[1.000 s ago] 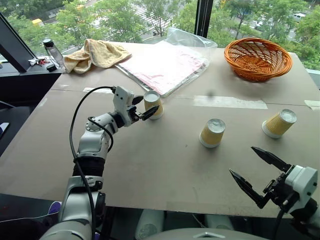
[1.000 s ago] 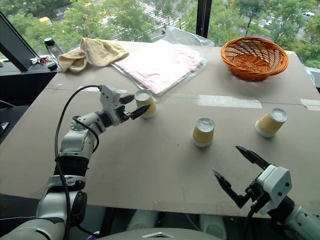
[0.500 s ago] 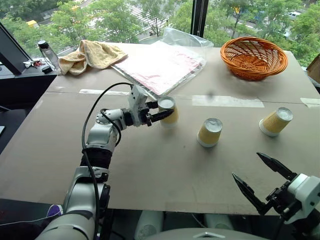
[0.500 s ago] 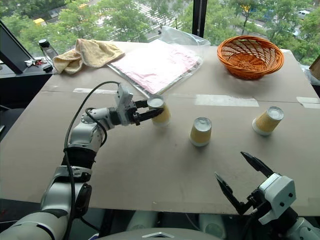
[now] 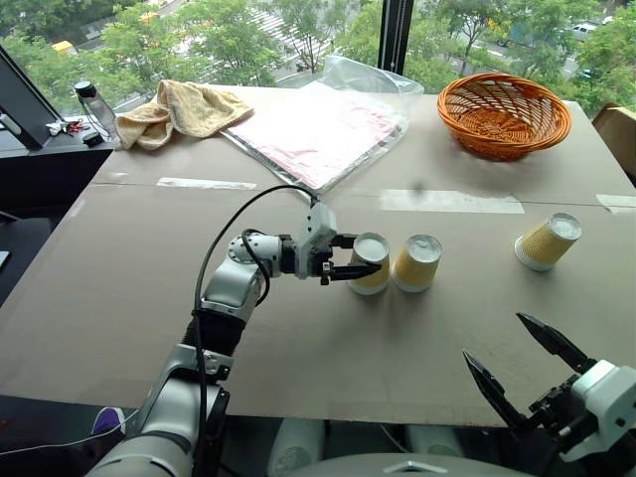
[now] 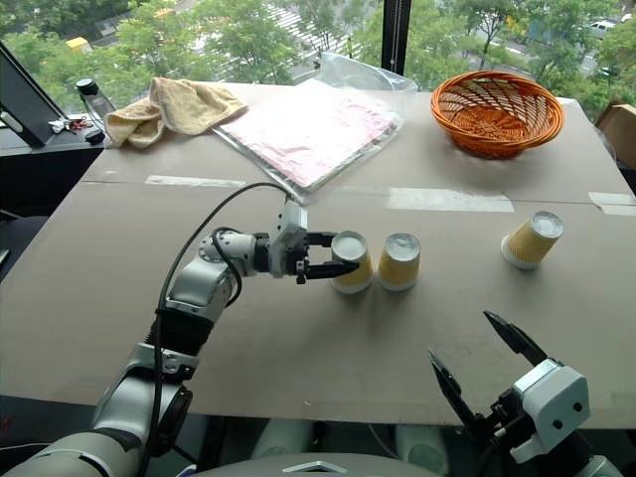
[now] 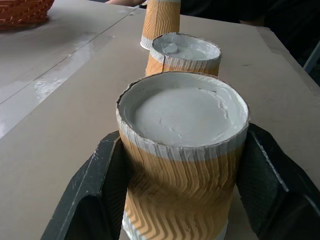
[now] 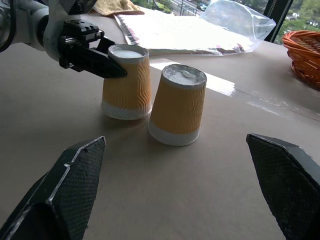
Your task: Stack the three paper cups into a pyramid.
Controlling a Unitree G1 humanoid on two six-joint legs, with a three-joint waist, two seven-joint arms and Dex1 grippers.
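Paper cup beside second cup.

Three paper cups are counted on the table: the first cup, the second cup and the third cup (all upside down). One orange basket, one yellow towel and one bottle are seen.

Looks like an upper-floor office or lab test corner: a cardboard-covered table pushed against big windows, with treetops and a street far below, and a cabled robot arm at work.
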